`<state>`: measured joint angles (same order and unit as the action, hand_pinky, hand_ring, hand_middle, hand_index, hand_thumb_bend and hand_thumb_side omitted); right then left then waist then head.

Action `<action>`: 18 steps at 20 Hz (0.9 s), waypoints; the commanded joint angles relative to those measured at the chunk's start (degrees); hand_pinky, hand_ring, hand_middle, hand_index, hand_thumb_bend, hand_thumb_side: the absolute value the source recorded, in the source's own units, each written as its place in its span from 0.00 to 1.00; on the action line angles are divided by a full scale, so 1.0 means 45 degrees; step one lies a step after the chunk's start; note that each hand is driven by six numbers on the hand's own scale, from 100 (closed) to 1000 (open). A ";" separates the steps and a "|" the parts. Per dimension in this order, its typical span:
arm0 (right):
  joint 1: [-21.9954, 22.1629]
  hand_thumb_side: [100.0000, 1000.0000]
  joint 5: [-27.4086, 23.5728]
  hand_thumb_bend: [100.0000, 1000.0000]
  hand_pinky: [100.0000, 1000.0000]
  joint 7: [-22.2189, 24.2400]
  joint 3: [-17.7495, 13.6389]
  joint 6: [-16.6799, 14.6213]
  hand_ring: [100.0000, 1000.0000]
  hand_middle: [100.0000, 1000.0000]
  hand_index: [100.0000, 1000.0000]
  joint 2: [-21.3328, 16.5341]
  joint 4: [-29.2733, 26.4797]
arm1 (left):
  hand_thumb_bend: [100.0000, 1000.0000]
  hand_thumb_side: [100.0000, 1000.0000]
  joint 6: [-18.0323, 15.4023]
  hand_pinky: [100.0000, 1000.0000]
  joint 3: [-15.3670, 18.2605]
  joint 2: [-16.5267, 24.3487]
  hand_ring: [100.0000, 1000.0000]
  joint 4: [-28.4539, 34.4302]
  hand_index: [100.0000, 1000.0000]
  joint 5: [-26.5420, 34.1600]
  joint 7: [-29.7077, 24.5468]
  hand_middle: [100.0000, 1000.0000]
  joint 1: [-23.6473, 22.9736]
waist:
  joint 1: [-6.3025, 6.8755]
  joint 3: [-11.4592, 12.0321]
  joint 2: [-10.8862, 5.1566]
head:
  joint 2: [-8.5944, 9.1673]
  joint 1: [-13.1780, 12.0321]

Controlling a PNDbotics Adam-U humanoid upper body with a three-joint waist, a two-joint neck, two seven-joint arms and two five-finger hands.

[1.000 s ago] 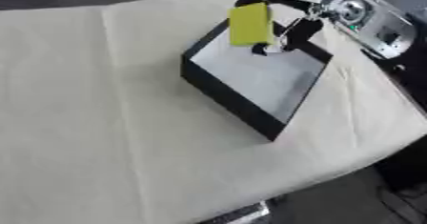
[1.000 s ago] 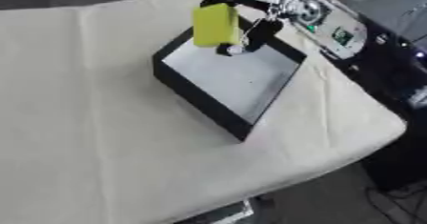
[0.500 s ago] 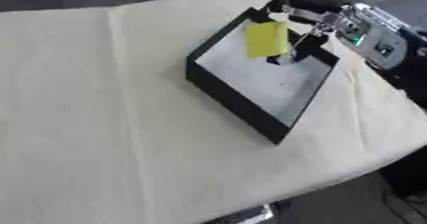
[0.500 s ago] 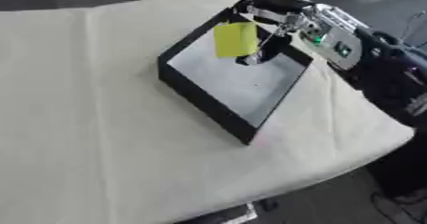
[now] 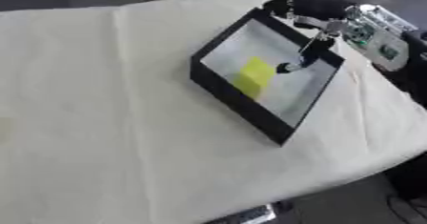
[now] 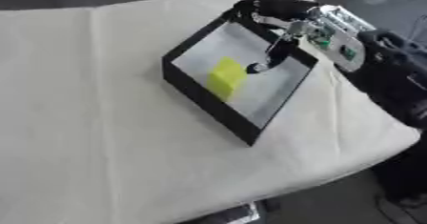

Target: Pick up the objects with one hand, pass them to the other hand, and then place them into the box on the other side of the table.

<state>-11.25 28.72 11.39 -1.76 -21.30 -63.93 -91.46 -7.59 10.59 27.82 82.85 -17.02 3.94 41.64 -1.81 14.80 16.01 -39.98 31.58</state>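
Table (image 5: 100,123): cream cloth, matte, 1 fold line running near-to-far on the left; it drapes over the near right corner.

Box (image 5: 229,92): black, shallow, rectangular, pale smooth floor, sits far right and turned diagonal to the table edge.

Right hand (image 5: 313,15): black with silver links, over the box's far corner. Fingers look relaxed and hold nothing; 1 thin finger (image 6: 271,56) points down toward the box floor.

Block (image 5: 253,76): yellow, small, boxy, flat faces. 0.5 s ago it hung in the right hand above the box. Now I see it lying on the box floor, left of centre, just beside the fingertip but apart from it.

My read: release done, this object is placed. I'd pull the hand clear next.

Left hand not visible in either view.
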 commanded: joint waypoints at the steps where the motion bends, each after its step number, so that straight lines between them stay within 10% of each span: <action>1: -0.0038 0.12 -0.0091 0.51 0.96 -0.0243 -0.0335 -0.0056 1.00 0.81 1.00 -0.0262 -0.0149 | 0.12 0.33 0.0094 0.82 0.0206 0.0536 0.70 0.0214 0.78 -0.0044 0.0064 0.63 0.0194 | 0.0039 -0.0032 -0.0269 | 0.0112 -0.0111; 4: -0.0062 0.00 -0.1540 0.32 0.99 -0.0719 -0.0747 0.0706 1.00 0.80 1.00 0.0136 -0.0595 | 0.13 0.33 0.0148 0.82 0.0281 0.0658 0.71 0.0101 0.78 -0.0109 0.0110 0.64 0.0187 | 0.0087 -0.0045 -0.0285 | 0.0099 -0.0579; 6: -0.0009 0.00 -0.3546 0.00 1.00 -0.1052 -0.0987 0.1807 1.00 0.78 1.00 0.0535 -0.1328 | 0.13 0.33 0.0206 0.82 0.0334 0.0861 0.71 -0.0102 0.79 -0.0217 0.0100 0.65 0.0220 | 0.0145 -0.0052 -0.0291 | 0.0111 -0.1057; 12: -0.0028 0.16 -1.0922 0.00 1.00 -0.1964 -0.1402 0.3517 1.00 0.83 1.00 0.1797 -0.3726 | 0.14 0.39 0.0685 0.84 0.0210 0.1843 0.74 -0.1922 0.83 -0.0138 -0.0857 0.70 0.0854 | 0.0365 -0.0051 -0.0404 | 0.0144 -0.1781; 18: -0.0104 0.13 -1.2319 0.00 1.00 -0.2920 -0.1489 0.4031 1.00 0.81 1.00 0.2055 -0.4369 | 0.25 0.50 0.1494 0.88 -0.1035 0.3375 0.79 -0.5572 0.87 0.1040 -0.5131 0.73 0.2177 | 0.0530 -0.0071 -0.0491 | -0.0005 -0.2221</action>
<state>-11.12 -25.58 -0.80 -7.41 -3.50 -53.31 -109.72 -1.36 6.83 38.95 60.05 -13.52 -15.49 50.07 0.36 14.51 15.30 -40.00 22.07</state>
